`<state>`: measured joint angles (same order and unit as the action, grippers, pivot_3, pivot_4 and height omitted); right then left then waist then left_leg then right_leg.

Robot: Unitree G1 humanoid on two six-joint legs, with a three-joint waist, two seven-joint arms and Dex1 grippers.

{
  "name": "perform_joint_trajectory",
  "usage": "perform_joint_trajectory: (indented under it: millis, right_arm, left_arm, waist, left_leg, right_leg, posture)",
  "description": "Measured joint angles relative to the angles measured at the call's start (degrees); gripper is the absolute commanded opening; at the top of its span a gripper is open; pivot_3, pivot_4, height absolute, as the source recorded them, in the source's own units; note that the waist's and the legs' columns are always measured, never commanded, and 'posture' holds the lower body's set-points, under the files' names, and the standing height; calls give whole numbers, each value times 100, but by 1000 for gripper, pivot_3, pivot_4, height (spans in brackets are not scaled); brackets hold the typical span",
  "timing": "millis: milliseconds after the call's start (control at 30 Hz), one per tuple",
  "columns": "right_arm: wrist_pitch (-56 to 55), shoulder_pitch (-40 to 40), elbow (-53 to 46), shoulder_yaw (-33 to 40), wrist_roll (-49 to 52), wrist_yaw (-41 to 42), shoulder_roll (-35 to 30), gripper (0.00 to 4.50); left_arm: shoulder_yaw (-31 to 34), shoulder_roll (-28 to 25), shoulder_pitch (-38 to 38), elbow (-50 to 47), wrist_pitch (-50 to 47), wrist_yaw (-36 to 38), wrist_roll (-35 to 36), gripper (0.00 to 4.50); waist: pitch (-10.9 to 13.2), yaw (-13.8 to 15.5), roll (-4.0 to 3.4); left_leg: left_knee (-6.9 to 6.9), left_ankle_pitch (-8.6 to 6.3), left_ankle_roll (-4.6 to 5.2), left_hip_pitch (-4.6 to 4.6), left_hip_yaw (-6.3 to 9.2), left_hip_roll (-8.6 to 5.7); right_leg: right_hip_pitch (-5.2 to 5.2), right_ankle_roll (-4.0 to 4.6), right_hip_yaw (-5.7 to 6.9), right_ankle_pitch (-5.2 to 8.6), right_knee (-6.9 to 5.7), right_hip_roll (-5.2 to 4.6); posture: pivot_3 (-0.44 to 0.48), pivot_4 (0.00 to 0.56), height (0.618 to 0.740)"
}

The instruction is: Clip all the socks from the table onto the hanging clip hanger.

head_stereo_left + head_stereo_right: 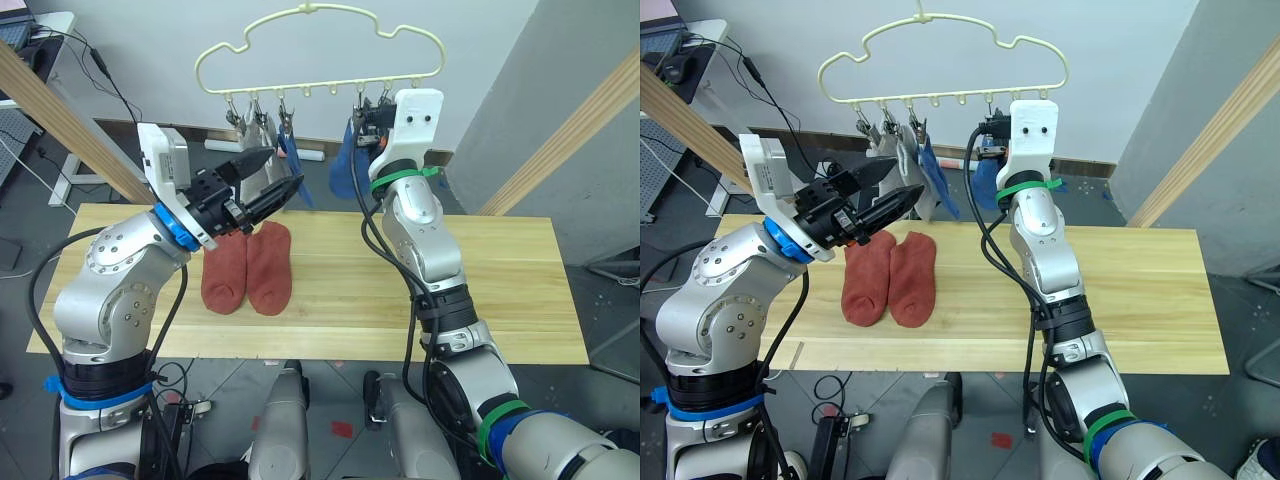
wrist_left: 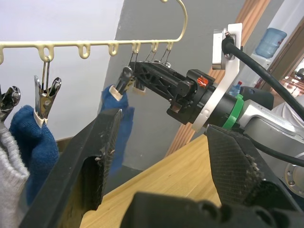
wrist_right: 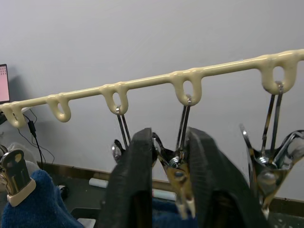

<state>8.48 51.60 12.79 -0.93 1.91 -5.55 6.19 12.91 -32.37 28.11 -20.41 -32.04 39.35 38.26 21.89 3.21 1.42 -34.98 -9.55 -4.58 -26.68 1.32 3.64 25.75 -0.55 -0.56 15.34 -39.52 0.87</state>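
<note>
The pale-yellow clip hanger (image 1: 320, 86) hangs above the table's far edge. Its left clips hold grey socks (image 1: 256, 150) and a blue sock (image 1: 293, 160). My right gripper (image 1: 360, 122) is raised to the bar's right part, shut on a metal clip (image 3: 178, 176). A second blue sock (image 1: 345, 168) hangs from the next clip to the left. Two rust-red socks (image 1: 248, 270) lie side by side on the wooden table (image 1: 480, 290). My left gripper (image 1: 282, 170) hovers open and empty above them, just below the left clips.
Thick wooden poles of the frame slant up at the left (image 1: 70, 120) and the right (image 1: 570, 130). Black cables trail from both arms. A desk with cables (image 1: 40, 40) stands at the back left. The table's right half is bare wood.
</note>
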Motion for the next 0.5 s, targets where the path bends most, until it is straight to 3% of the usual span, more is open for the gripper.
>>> perform_joint_trajectory:
  millis: [67, 333, 500]
  right_arm:
    - [-6, 20, 0, 48, 4, 1, -25, 25]
    - [101, 46, -19, 204, 152, 75, -114, 25]
    - [967, 150, -271, 237, 638, 695, -436, 25]
  left_arm:
    - [0, 0, 0, 0, 0, -5, 0, 3232]
    - [-1, 2, -18, -1, 0, -17, -2, 3232]
    - [-161, -300, -608, -30, -126, -102, -285, 3232]
  waist:
    - [0, 0, 0]
    - [0, -1, 0]
    - [1, -16, -2]
  left_leg:
    - [0, 0, 0, 0, 0, 0]
    - [-1, -1, 3, 1, -1, 0]
    - [1, -6, 11, 10, -7, -1]
  right_leg:
    - [0, 0, 0, 0, -1, 0]
    - [0, 0, -1, 0, -2, 0]
    - [-1, 1, -11, 0, -7, -1]
  posture:
    - [226, 388, 740]
    - [210, 394, 740]
    - [183, 406, 740]
